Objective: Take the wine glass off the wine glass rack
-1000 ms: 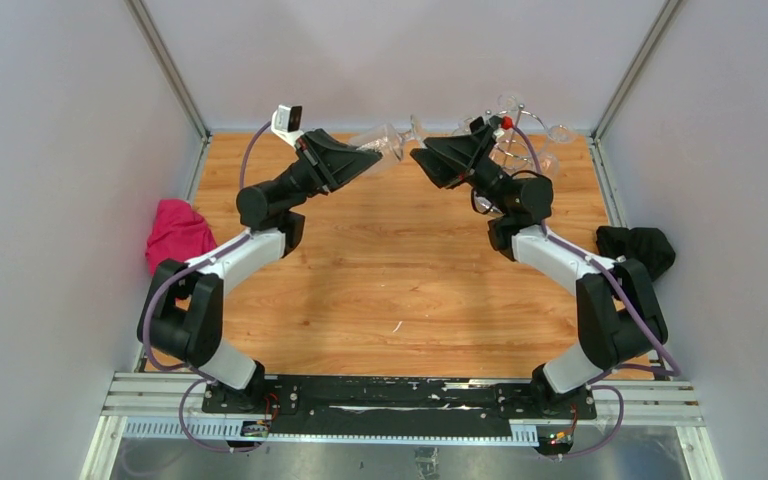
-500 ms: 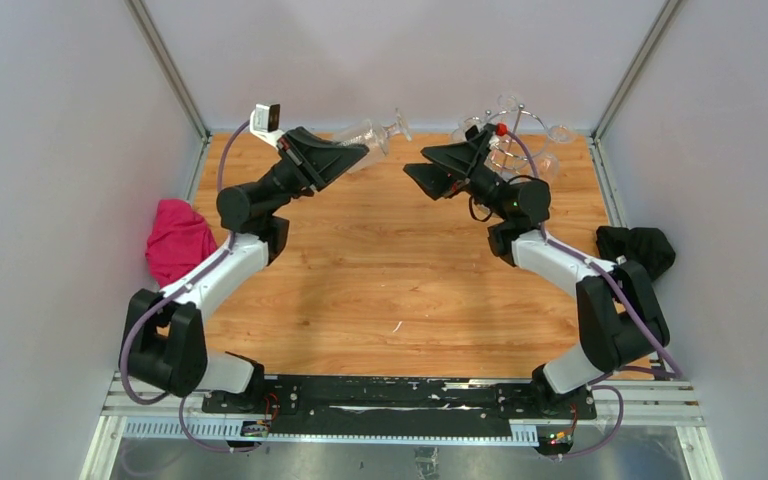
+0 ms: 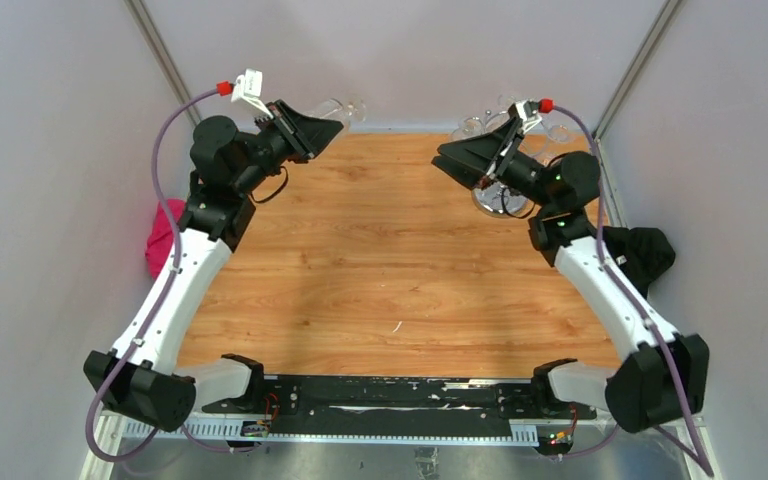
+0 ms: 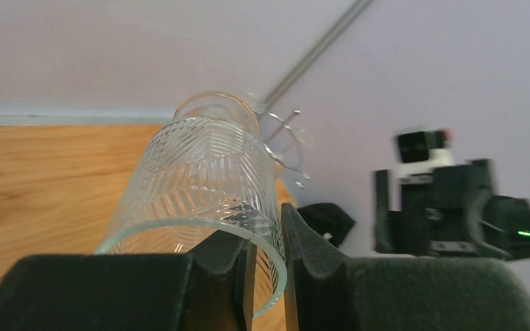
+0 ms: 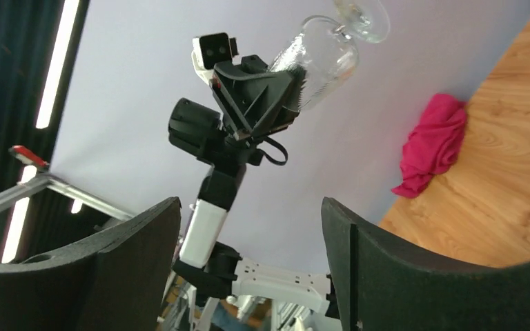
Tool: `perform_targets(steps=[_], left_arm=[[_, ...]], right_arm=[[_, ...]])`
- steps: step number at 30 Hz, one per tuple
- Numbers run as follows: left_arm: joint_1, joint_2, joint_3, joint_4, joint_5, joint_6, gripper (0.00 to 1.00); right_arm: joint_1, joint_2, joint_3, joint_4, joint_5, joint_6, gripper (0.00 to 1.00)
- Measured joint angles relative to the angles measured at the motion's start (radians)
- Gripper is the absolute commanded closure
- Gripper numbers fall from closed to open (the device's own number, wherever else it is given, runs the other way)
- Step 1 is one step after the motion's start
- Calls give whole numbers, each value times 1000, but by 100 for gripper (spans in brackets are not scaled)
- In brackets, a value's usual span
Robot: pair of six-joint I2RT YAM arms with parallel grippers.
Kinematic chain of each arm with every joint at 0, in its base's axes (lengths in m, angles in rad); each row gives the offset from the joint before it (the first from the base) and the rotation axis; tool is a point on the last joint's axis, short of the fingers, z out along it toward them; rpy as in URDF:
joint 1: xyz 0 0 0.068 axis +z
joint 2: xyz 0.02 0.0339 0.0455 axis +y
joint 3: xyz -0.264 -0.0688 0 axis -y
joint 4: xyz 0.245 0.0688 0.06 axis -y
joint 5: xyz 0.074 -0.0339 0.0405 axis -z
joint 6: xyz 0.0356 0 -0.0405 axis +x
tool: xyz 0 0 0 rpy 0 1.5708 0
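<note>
My left gripper (image 3: 330, 130) is raised at the back left and is shut on the rim of a clear ribbed wine glass (image 3: 341, 107). One finger is inside the bowl and one outside (image 4: 268, 227). The wine glass (image 4: 200, 176) points stem-first away from the wrist camera. The right wrist view shows the wine glass (image 5: 326, 54) held in the air, clear of the rack. The chrome wine glass rack (image 3: 516, 116) stands at the back right, its mirrored base (image 3: 493, 201) partly behind my right arm. My right gripper (image 3: 442, 157) is open and empty (image 5: 248, 221) beside the rack.
More clear glasses (image 3: 470, 128) hang on the rack's hooks. A pink cloth (image 3: 160, 247) lies at the table's left edge, a black cloth (image 3: 640, 250) at the right edge. Grey walls close in three sides.
My left arm has swung back to the left, carrying the wine glass away from the rack. My right gripper has opened wider and pulled back towards the rack.
</note>
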Motion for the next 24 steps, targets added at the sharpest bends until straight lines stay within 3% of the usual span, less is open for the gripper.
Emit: perform_targets(steps=[4,11,17,24], left_arm=[[0,24,157,-286,-128,156,100],[1,165,400,-624,-301,325,100],[1,311,526,-825,-406,409,100],[4,458,642,-970,-444,460,100]], right_arm=[[-1,-117,173,-454,34,-352,17],[-2,-188,349,-940,145,-747,15],[-2,-173,360,-1149,210,-895,14],[-2,-167,360,-1223,248,-955,14]])
